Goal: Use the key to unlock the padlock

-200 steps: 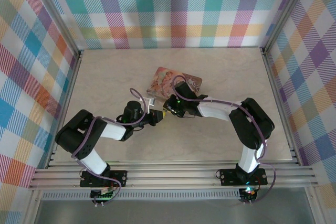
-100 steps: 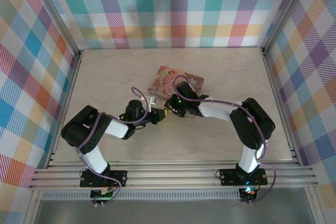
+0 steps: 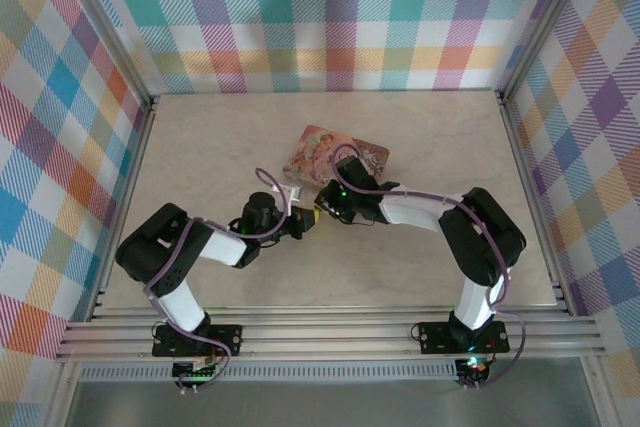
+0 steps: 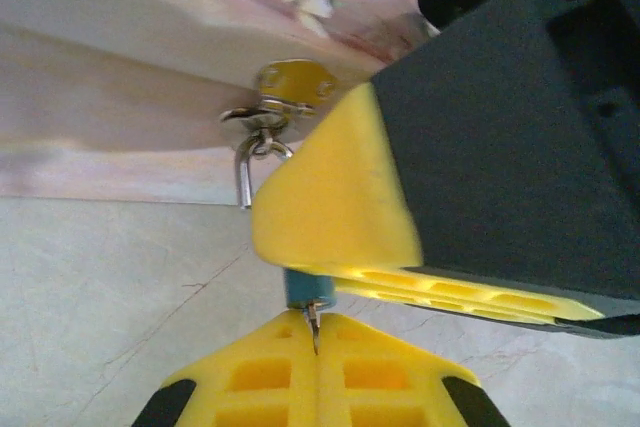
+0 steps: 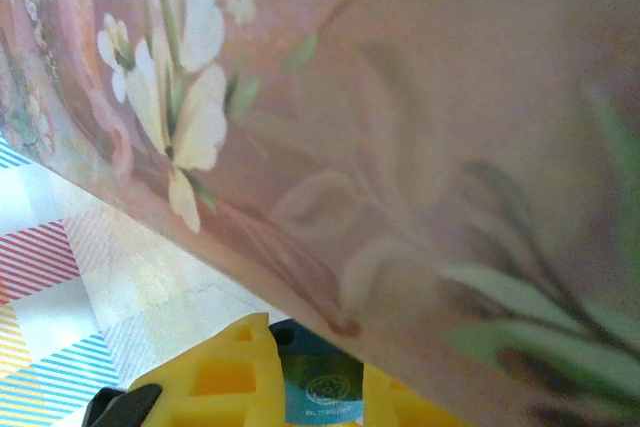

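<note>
The padlock (image 4: pixel 303 289) is a tiny lock with a blue-teal body. Its metal shackle (image 4: pixel 243 175) hangs from the brass hasp (image 4: pixel 292 80) of the pink pictured tin box (image 3: pixel 335 152). My right gripper (image 5: pixel 316 375) is shut on the padlock (image 5: pixel 320 394), right under the tin's side wall. My left gripper (image 4: pixel 316 349) is shut on the thin dark key (image 4: pixel 314 321). The key's tip touches the bottom of the lock body. In the top view the left gripper (image 3: pixel 303 224) and right gripper (image 3: pixel 322 209) meet just in front of the tin.
The tin box (image 5: pixel 400 147) looms close over the right fingers. The right gripper's yellow finger (image 4: pixel 335 207) and black body crowd the space above the left gripper. Pale marbled table (image 3: pixel 200 147) stretches around, bounded by metal rails and plaid walls.
My left arm has slid a little to the right, bringing its gripper and the key up against the padlock. The right arm and tin have barely moved.
</note>
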Motion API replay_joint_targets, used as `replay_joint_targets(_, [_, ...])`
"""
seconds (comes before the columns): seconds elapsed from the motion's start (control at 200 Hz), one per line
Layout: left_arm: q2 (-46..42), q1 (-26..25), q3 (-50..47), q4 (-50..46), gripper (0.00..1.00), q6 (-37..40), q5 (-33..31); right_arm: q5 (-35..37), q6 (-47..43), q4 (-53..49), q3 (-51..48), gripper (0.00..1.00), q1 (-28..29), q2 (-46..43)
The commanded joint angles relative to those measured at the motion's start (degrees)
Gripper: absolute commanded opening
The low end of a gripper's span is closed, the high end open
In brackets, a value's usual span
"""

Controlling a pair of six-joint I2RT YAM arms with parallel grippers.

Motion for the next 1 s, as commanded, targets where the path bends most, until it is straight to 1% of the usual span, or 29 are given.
replay_joint_targets(0.0, [-5.71,-7.53,1.29,-9.1,0.0,15.13,-11.62,-7.33,5.93,-6.15,-2.79,0.0,0.15,0.6])
replay_joint_targets(0.07, [-7.52,-11.13,1.45,-11.39,0.0,20.54,-19.39,-8.04,6.17,-6.13,-3.32,0.04,0.1,0.04])
replay_joint_targets(0.14, [-8.2,-11.47,1.14,-11.54,0.0,21.87,-22.47,-7.66,5.92,-6.84,-3.8,0.12,0.01,-0.86])
replay_joint_targets(0.205, [-8.23,-11.37,1.17,-11.86,0.0,21.81,-23.12,-7.16,5.82,-7.33,-4.37,0.25,-0.1,-1.58])
replay_joint_targets(0.31, [-7.36,-10.99,1.42,-12.13,0.0,20.09,-22.66,-6.84,5.72,-7.44,-5.04,0.43,-0.36,-2.72])
replay_joint_targets(0.51, [-6.44,-10.88,1.27,-12.68,0.0,17.65,-23.85,-4.0,3.83,-10.88,-5.21,0.6,-0.43,-6.4])
replay_joint_targets(0.66, [-8.06,-10.96,0.92,-14.06,0.0,17.9,-25.2,-2.42,2.67,-11.99,-5.48,0.62,-0.45,-8.4])
replay_joint_targets(0.995, [-9.55,-11.21,2.01,-16.44,0.0,20.61,-24.5,-6.05,3.88,-5.98,-5.65,0.55,-0.43,-5.81])
